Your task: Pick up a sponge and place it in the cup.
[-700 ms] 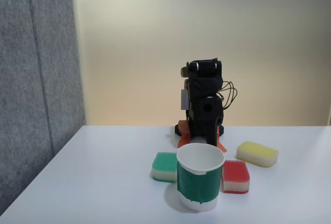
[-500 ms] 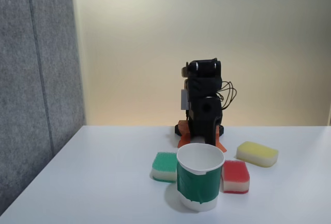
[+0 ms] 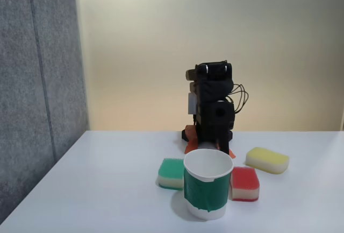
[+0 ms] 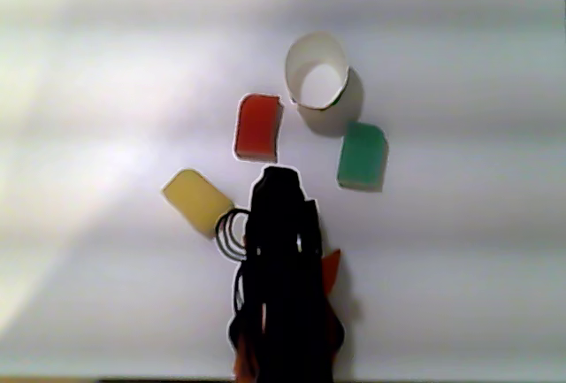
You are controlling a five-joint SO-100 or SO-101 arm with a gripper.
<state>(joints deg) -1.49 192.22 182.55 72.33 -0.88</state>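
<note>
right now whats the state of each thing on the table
cup: upright, nothing seen inside
sponge: flat on the table, red side up, ungrasped
green sponge: flat, beside the cup
yellow sponge: flat, off alone
arm: folded up at the back; tool state hidden

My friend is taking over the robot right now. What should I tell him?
Gripper: folded up with the arm near its base; cannot tell if it is open or shut, and it holds nothing I can see.
Red sponge lies flat on the table, beside the cup, just ahead of the arm in the other view.
Cup stands upright; nothing shows inside it.
Green sponge and yellow sponge lie apart from it.
Done: nothing yet.
Left: grab the red sponge, drop it in the cup.
</note>
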